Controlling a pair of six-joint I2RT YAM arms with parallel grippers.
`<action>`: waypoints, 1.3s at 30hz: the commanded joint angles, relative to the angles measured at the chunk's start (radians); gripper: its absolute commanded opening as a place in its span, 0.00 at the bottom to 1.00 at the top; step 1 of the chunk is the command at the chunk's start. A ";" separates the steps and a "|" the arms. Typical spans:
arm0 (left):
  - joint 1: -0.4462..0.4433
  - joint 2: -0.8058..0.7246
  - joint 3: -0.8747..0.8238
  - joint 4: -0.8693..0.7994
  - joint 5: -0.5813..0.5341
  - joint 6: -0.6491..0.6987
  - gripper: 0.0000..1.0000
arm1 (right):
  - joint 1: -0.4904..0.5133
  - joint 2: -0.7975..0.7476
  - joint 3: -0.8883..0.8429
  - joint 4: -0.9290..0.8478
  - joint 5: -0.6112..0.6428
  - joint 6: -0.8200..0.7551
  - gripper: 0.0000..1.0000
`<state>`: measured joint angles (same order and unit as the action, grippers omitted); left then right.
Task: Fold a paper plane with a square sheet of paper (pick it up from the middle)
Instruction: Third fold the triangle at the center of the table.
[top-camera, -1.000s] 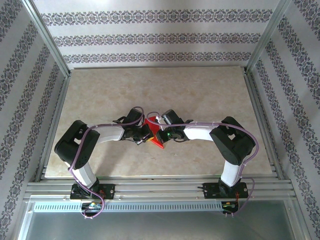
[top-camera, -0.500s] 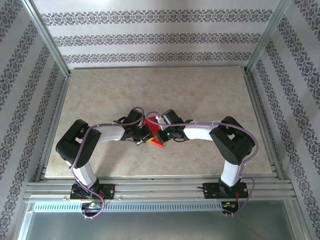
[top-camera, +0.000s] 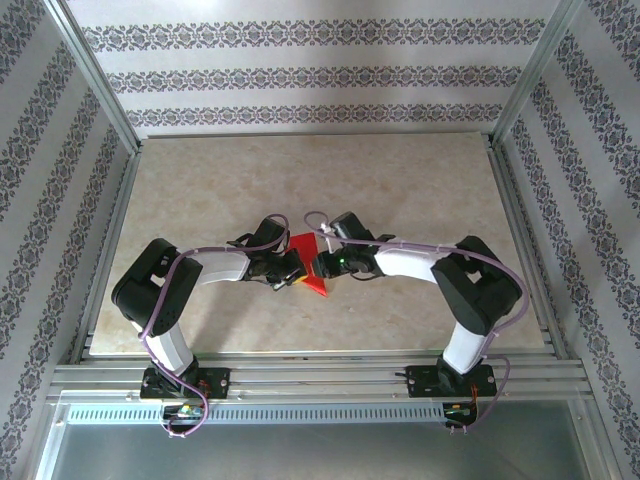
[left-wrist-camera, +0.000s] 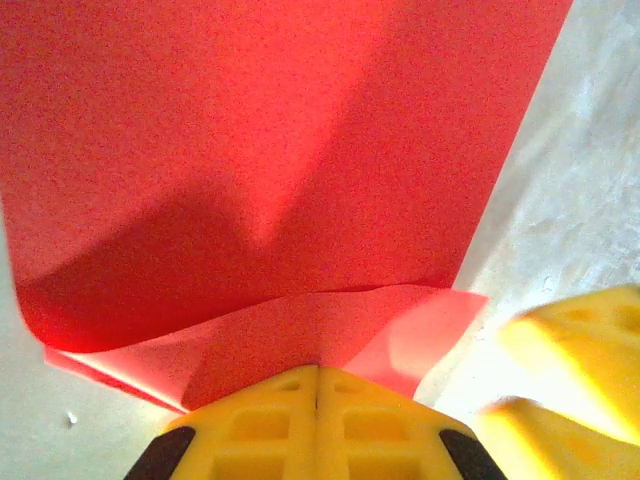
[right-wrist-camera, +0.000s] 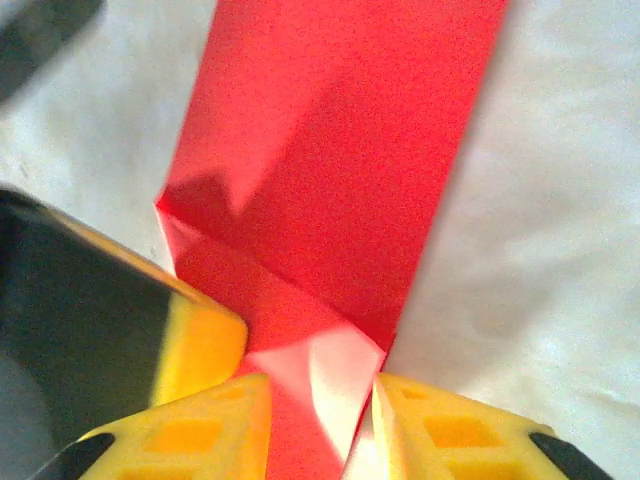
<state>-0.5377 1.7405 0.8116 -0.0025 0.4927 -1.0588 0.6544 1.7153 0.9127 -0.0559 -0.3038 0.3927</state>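
Observation:
The square sheet of paper (top-camera: 311, 268) is bright red and folded into a narrow layered strip with a pointed near tip. It lies on the table between the two wrists. My left gripper (top-camera: 294, 268) is shut on a folded edge of the red paper (left-wrist-camera: 250, 180), yellow fingertips (left-wrist-camera: 290, 405) pressed together. My right gripper (top-camera: 322, 262) is open. Its yellow fingers (right-wrist-camera: 455, 430) stand apart, with a folded corner of the red paper (right-wrist-camera: 330, 150) lying in the gap. The left gripper's finger (right-wrist-camera: 200, 345) sits close beside it.
The beige marble tabletop (top-camera: 400, 190) is framed by aluminium rails (top-camera: 520, 230) and patterned walls. Both arms (top-camera: 160, 290) reach inward from the near edge and meet at the middle.
My right gripper has opened its jaws off the paper and its wrist has shifted slightly. My left gripper stays shut on the paper, which has barely moved.

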 joint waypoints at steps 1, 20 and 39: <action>-0.012 0.055 -0.018 -0.067 -0.062 0.023 0.04 | -0.023 -0.108 -0.008 -0.023 0.001 0.070 0.36; -0.012 0.060 -0.017 -0.072 -0.080 0.011 0.03 | 0.081 -0.037 -0.045 -0.028 -0.163 0.133 0.08; -0.012 0.063 -0.014 -0.078 -0.080 0.010 0.03 | 0.085 0.043 -0.009 -0.098 -0.101 0.097 0.07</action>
<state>-0.5377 1.7462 0.8165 -0.0021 0.4931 -1.0561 0.7311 1.7332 0.8818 -0.1257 -0.4271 0.5102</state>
